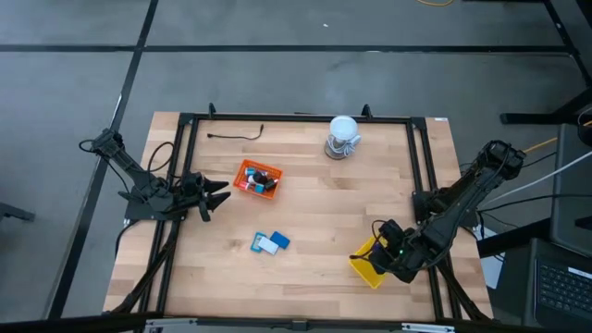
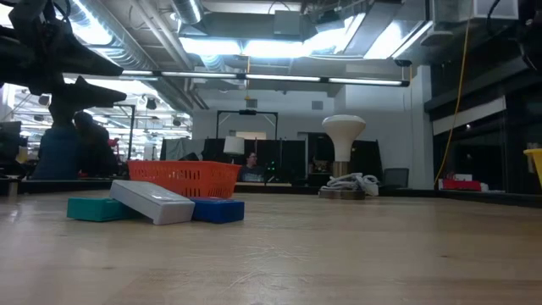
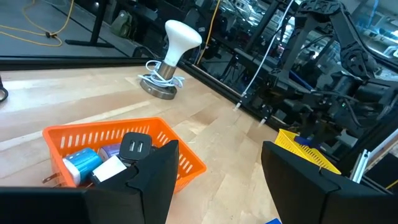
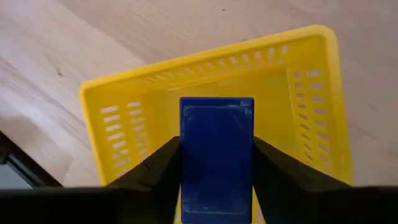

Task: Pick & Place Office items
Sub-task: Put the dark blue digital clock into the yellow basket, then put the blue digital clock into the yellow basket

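Observation:
My right gripper (image 1: 384, 245) hangs over the yellow mesh tray (image 4: 124, 118) at the table's near right and is shut on a navy block (image 4: 216, 155). My left gripper (image 1: 222, 194) is open, level, just left of the orange mesh tray (image 1: 257, 178). That tray holds a black piece (image 3: 135, 148), a light blue piece (image 3: 81, 163) and a white piece (image 3: 111, 168). A teal block (image 2: 97, 207), a white block (image 2: 152, 202) and a blue block (image 2: 218, 209) lie together mid-table; the white one leans across the others. My right gripper pinches the navy block between its two fingers (image 4: 158, 165), one on each long side (image 4: 186, 149). The fingers point down from above into the yellow tray, lying along the block. Its free end (image 4: 216, 106) sticks out over the tray's floor; whether it touches, I cannot tell.
A white-and-grey lamp with a cord (image 1: 342, 139) stands at the table's far edge. A black cable (image 1: 236, 135) lies at the far left. A black frame (image 1: 296, 117) runs around the table top. Bare wood lies between the two trays.

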Controlling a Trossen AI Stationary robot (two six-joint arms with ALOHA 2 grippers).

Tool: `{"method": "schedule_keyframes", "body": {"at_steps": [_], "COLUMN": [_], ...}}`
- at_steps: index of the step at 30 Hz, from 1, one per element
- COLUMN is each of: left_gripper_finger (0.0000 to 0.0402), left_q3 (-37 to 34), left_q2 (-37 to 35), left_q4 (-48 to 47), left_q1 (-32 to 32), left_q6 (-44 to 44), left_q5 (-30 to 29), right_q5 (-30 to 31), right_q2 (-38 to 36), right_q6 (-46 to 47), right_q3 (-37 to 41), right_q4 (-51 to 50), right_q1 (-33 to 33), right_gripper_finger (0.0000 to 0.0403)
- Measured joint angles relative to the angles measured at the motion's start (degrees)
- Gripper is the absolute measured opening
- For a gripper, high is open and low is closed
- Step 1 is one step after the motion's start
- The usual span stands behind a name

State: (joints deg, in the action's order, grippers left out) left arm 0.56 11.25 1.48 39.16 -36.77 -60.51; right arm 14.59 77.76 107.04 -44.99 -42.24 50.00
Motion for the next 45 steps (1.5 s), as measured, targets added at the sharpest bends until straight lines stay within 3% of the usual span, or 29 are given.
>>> {"method": "schedule_keyframes", "body": {"at_steps": [5,8,11,14,17,19,22,24,29,35,40,45], "left_gripper_finger": [0.0224,0.0224,0.0224,0.0224,0.0224,0.0224,0.0224,0.0224,0.0224,0.0224,0.0224,0.0224], "left_q3": [0.0,0.0,0.0,0.0,0.0,0.0,0.0,0.0,-0.02,-0.02,-0.02,-0.02], "left_q2": [0.0,0.0,0.0,0.0,0.0,0.0,0.0,0.0,0.0,0.0,0.0,0.0], "left_q4": [0.0,0.0,0.0,-0.02,-0.04,0.0,0.11,0.18,0.26,0.35,0.37,0.37], "left_q1": [0.0,0.0,0.0,0.0,0.0,0.0,0.0,0.0,0.0,0.02,0.01,0.01], "left_q6": [-0.03,-0.01,-0.01,-0.22,-1.45,-1.64,-1.66,-1.67,-3.47,-4.03,-4.03,-4.03], "left_q5": [-0.01,-0.02,-0.49,-1.23,-1.53,-1.45,-1.27,-1.21,-1.08,-0.76,-0.4,0.09], "right_q5": [0.0,2.17,7.33,17.9,28.69,30.31,22.84,16.86,4.2,-4.11,-6.62,-10.09], "right_q2": [0.0,0.0,-0.21,-1.66,-3.22,-3.63,-2.94,-1.45,6.29,24.22,38.83,49.82], "right_q6": [3.14,3.61,4.0,2.51,-6.09,-16.12,-30.79,-36.64,-48.94,-65.52,-72.61,-73.49], "right_q3": [0.0,0.0,0.02,0.02,0.04,0.02,-0.16,-2.37,-16.3,-39.85,-54.98,-61.91], "right_q4": [1.0,4.1,9.0,17.3,28.94,39.41,53.35,53.75,36.33,13.18,6.99,3.31], "right_q1": [0.0,-0.01,-0.6,-2.25,-5.65,-9.21,-15.79,-20.38,-29.66,-34.06,-34.4,-34.84], "right_gripper_finger": [0.0298,0.0323,0.0313,0.0285,0.0253,0.0232,0.0208,0.0196,0.0185,0.0185,0.0184,0.0184]}}
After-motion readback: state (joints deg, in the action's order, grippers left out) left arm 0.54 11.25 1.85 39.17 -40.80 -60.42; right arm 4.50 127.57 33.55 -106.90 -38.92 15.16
